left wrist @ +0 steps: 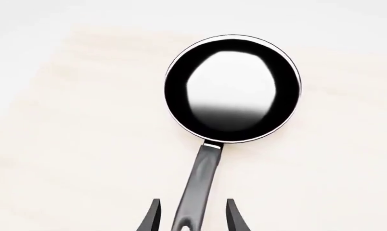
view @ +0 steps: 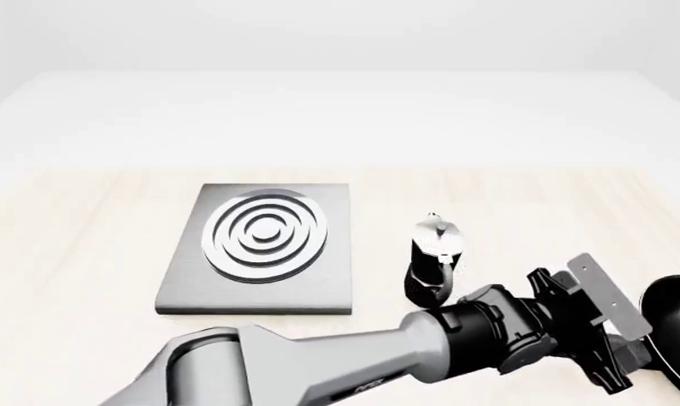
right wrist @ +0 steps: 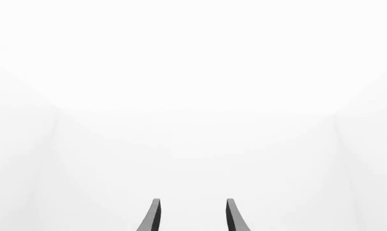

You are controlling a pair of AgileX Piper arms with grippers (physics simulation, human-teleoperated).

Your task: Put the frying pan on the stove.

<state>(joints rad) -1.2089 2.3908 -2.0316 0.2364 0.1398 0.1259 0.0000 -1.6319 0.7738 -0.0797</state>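
Left wrist cam first: the frying pan [left wrist: 233,89] sits flat on the pale desk [left wrist: 71,144], its long black handle running straight back toward me, right between the two fingertips [left wrist: 153,216] of the left claw [left wrist: 193,217]. The claw is spread wide, a gap on each side of the handle, so nothing is gripped yet.

Front cam: the left arm [view: 317,364] reaches across to the near right corner of the desk, where just a dark slice of the pan's rim shows at the picture's edge. The stove [view: 261,249] lies well apart, toward the desk's left-middle, with a small moka pot [view: 433,258] standing between the two.

Right wrist cam: the right claw [right wrist: 193,216] is spread too, looking at nothing but white.

My guess on handling: rigid metal pan, glossy handle, so probably slick, and the bowl's weight will want to tip it down. I'd pinch the handle firmly, as near the bowl as I can reach, and lift high enough to clear that pot.
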